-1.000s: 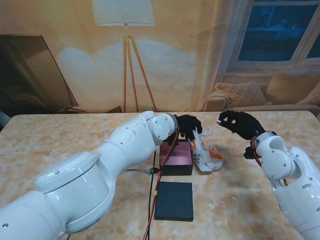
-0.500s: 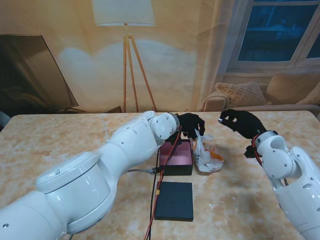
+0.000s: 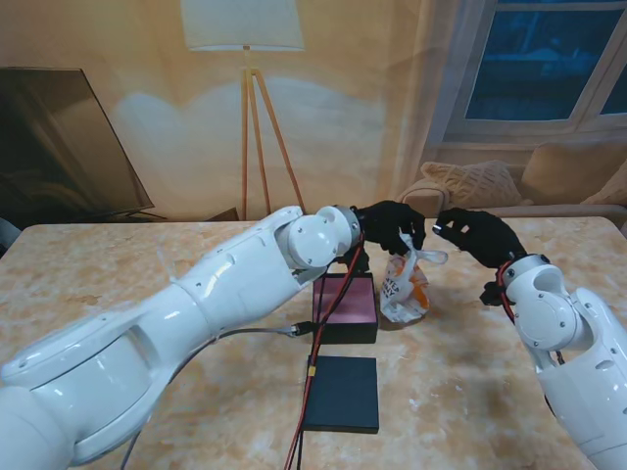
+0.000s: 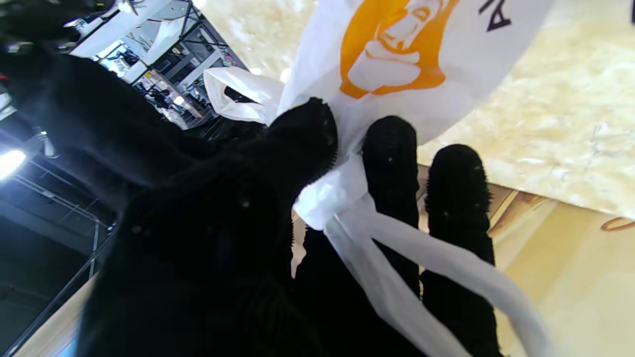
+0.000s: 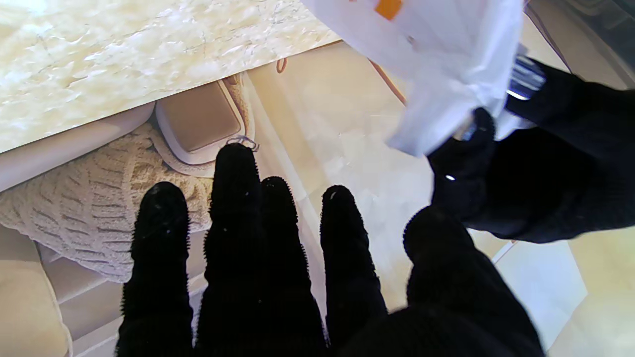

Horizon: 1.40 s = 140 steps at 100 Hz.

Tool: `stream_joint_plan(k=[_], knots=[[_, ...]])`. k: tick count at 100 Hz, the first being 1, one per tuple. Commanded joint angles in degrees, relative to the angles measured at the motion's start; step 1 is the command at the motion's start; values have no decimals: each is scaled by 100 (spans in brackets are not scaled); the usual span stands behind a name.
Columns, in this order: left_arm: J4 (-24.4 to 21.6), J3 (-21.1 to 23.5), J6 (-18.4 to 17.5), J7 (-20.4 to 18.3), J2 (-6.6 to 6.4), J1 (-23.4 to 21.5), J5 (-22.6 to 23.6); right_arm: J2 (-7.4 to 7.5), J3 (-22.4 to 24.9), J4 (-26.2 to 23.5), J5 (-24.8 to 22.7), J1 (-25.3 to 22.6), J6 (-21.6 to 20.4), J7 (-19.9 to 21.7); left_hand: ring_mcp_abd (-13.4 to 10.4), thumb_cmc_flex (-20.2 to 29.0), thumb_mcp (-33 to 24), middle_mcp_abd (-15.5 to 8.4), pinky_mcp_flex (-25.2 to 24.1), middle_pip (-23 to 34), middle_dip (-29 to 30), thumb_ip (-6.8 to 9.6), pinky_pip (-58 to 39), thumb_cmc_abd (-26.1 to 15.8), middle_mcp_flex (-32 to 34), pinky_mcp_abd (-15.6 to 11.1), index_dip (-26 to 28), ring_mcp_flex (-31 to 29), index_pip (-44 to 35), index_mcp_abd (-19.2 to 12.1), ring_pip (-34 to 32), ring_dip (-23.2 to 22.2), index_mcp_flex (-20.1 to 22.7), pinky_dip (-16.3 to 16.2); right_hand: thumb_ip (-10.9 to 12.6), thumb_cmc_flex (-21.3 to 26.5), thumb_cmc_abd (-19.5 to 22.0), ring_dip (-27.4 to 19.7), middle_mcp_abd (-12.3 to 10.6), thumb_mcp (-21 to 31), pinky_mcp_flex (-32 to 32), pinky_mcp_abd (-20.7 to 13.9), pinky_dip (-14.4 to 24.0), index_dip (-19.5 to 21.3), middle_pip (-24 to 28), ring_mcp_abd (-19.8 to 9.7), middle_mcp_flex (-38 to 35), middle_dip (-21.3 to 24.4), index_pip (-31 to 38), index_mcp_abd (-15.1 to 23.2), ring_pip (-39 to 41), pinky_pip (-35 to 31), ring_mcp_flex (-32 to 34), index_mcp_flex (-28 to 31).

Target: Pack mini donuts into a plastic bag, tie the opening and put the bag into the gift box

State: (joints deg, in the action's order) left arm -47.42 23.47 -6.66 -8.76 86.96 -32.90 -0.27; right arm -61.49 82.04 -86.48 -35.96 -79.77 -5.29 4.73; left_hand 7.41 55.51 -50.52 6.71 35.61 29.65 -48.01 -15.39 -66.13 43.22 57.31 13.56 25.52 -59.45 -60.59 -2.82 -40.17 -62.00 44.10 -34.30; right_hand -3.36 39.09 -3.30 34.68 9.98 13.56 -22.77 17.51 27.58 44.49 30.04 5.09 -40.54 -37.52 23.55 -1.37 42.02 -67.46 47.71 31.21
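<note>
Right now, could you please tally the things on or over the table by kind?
Plastic bag: 1
Open gift box: 1
Black lid: 1
Robot hands, left hand and right hand: 2
Total: 5

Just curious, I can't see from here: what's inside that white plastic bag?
The white plastic bag is opaque with an orange print. Its contents are hidden. The left hand grips its knotted top.

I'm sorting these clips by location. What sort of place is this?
It looks like a living room, though possibly a staged one: a floor lamp stands behind the marble-look table, and a sofa with a knitted cushion sits under a dark window.
</note>
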Motion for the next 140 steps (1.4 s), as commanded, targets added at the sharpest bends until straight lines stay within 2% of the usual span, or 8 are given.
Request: stream_joint_plan(k=[1,15,40,69,85,103,120,140], knots=[[-164,122,24,-50,-184,-8,70,-59,-1,-48,31,-53,3,56,-103,187,6,-90,-27,170,-135,-19,-91,-75,115,30,87,-58,-147,-140,-134,-127,-28,-127,150,93,138,78,80,-98,58,89,94,71,38,59,80,-45,18,-37,-47,9,-105,55],[-996,397,311,-27,-615,-195,170,-88,-33,-26,127,-35,-10,-43,-92,209,24,-78,-60,166,-163,-9,-95,-103,93,51,113,-39,-133,-127,-136,-160,-36,-136,152,128,155,82,74,-120,47,83,91,80,53,47,62,-45,25,-40,-38,12,-84,80],[-2218,942,602,-209,-1268,-540,546,-163,-350,214,452,71,142,-195,-58,251,74,-40,-99,160,-228,13,-123,-137,76,98,198,-8,-100,-80,-139,-222,-54,-165,130,253,102,100,57,-159,38,78,81,85,85,46,20,-46,66,-15,9,21,-43,119],[-3177,1514,645,-607,-1798,-952,1092,-261,-740,593,903,162,281,-348,-39,277,110,-31,-114,131,-267,30,-132,-144,75,125,248,-1,-61,-75,-140,-247,-37,-180,84,391,27,93,76,-166,90,121,59,4,55,82,-3,-23,173,0,-4,67,-58,136],[-3395,1716,593,-789,-1959,-1118,1295,-286,-781,638,993,116,199,-429,-44,275,114,-39,-119,114,-283,36,-133,-149,79,125,269,4,-39,-81,-141,-257,-35,-187,76,416,21,93,67,-175,114,125,52,-41,49,81,-9,-24,215,8,-12,91,-56,116],[-3489,1857,532,-869,-2057,-1306,1442,-314,-852,658,1088,44,187,-506,-35,276,125,-63,-145,94,-326,43,-129,-177,64,110,330,24,-10,-122,-136,-270,-32,-197,73,440,7,96,65,-182,122,135,51,-85,44,82,-15,-26,260,10,-16,106,-52,109],[-3449,1916,437,-798,-2083,-1449,1581,-361,-968,717,1203,31,246,-627,-48,287,135,-79,-177,82,-373,53,-116,-208,29,95,416,53,3,-130,-130,-288,-59,-204,69,484,-37,102,99,-177,117,158,54,-112,49,118,-45,-29,308,2,-8,110,-35,135],[-3285,1924,436,-683,-2060,-1530,1605,-354,-1054,683,1320,57,329,-496,-36,338,260,-111,-262,50,-431,91,-166,-322,-41,27,547,136,68,-163,-125,-359,-116,-262,64,492,-23,99,83,-181,157,142,48,-144,29,96,2,-25,330,12,-25,138,-71,97]])
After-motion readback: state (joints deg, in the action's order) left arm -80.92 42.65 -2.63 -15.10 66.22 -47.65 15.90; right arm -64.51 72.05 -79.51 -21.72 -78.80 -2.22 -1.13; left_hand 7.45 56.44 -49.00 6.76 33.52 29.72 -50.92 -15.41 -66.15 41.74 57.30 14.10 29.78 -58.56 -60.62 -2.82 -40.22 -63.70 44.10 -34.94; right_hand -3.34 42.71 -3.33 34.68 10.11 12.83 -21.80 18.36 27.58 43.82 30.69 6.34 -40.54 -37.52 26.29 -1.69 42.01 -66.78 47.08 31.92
